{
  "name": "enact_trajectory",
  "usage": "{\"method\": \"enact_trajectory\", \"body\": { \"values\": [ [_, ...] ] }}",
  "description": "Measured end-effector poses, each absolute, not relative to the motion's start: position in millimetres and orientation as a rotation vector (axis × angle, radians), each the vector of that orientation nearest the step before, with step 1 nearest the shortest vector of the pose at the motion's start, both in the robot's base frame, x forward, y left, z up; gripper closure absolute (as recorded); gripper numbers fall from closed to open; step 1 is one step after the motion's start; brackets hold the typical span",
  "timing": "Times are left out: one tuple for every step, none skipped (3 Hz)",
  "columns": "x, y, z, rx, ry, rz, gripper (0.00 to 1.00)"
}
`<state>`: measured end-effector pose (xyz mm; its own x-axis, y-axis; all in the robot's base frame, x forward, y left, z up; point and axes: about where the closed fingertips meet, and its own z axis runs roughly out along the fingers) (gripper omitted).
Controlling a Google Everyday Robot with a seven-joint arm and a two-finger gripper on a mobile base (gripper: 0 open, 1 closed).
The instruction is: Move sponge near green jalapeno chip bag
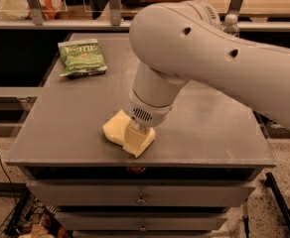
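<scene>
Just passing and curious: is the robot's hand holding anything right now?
Hand: at the pale yellow wavy-edged foam sponge near the front of the grey table; open or closed cannot be told.

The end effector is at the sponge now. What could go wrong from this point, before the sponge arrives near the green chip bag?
1. The end effector meets the sponge close to the front edge of the table; a slip might drop it off.
2. The green chip bag lies near the far left edge, so an overshoot could push it off.
</scene>
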<state>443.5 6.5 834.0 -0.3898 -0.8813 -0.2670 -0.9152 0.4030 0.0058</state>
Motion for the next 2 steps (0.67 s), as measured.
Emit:
{"method": "enact_trajectory", "body": {
  "values": [
    [446, 5, 842, -1.585, 2.425, 0.195, 0.86],
    [456, -5, 877, -1.554, 2.372, 0.123, 1.00]
  ]
}}
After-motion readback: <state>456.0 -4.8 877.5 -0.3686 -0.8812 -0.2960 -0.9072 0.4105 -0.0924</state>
